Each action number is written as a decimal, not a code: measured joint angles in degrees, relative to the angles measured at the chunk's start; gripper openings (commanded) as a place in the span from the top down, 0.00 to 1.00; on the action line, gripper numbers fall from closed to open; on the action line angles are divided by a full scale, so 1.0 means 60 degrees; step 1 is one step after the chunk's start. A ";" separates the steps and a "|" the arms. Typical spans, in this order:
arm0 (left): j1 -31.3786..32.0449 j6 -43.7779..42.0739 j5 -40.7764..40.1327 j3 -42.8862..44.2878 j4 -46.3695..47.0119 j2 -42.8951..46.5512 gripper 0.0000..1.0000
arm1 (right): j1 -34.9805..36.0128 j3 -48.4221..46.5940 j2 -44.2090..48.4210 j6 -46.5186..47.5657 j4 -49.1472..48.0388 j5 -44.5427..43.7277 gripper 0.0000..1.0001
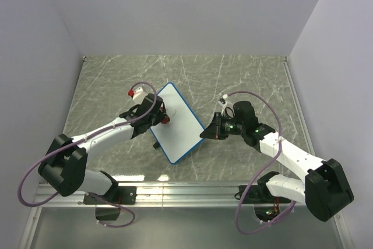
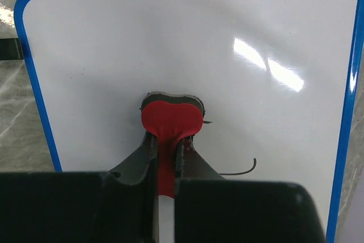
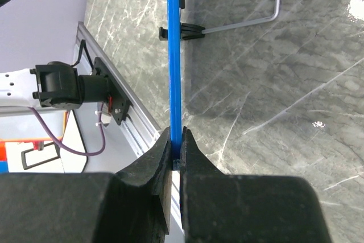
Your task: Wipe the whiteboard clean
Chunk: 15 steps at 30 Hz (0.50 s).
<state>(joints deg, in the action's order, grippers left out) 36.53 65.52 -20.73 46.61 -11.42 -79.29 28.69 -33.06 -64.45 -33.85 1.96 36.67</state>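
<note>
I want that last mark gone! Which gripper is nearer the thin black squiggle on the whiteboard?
Left. The left gripper, shut on the small red heart-shaped eraser, sits right beside the thin black squiggle; the right gripper pinches the edge of the blue-rimmed whiteboard, farther off.

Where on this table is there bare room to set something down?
The far strip of the table behind the whiteboard, and its far-left corner, lie bare. The middle is crowded: left gripper with the eraser on the board, right gripper clamped on its edge.
</note>
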 measured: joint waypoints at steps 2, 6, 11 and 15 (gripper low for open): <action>-0.0029 -0.0062 0.0073 0.0033 -0.0007 -0.0007 1.00 | -0.0004 0.0000 0.0000 -0.0018 -0.0004 -0.0004 1.00; -0.0036 -0.0586 0.0251 0.0820 -0.0692 -0.0386 1.00 | 0.0000 0.0000 -0.0007 -0.0040 0.0004 -0.0007 1.00; 0.0026 -0.1158 0.0678 0.2830 -0.1534 -0.1362 1.00 | 0.0000 0.0000 -0.0062 -0.0117 -0.0036 -0.0029 1.00; 0.0117 -0.1381 0.1027 0.3905 -0.1559 -0.1891 1.00 | 0.0000 0.0000 -0.0073 -0.0138 -0.0044 -0.0033 1.00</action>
<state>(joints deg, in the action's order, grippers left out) 37.23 57.23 -14.57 70.04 -20.78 -90.63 28.69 -33.06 -64.88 -34.68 1.69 36.47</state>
